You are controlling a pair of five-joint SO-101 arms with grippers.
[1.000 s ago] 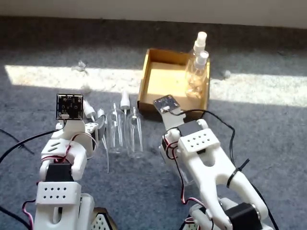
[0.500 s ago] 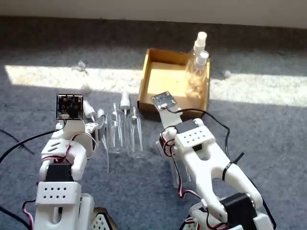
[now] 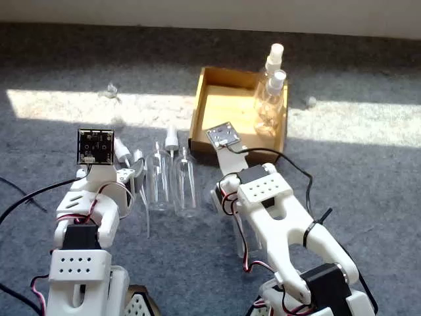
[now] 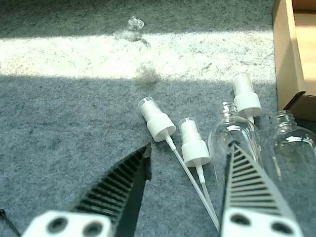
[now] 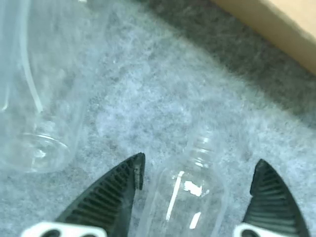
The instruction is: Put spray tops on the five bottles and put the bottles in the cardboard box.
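Two capped bottles stand in the cardboard box. Two open clear bottles lie side by side on the grey carpet, with white spray tops near their necks. My left gripper is open well above the carpet, over a spray top, with another spray top beside it and a bottle at one finger. My right gripper is open, its jaws on either side of a third clear open bottle lying on the carpet.
A small clear cap lies on the sunlit carpet far left of the box. Another bottle lies close beside the right gripper. The box's near wall is just ahead of it. A small bit lies right of the box.
The right arm has shifted a little forward and to the left, toward the lying bottles. The left arm and the bottles have kept still.
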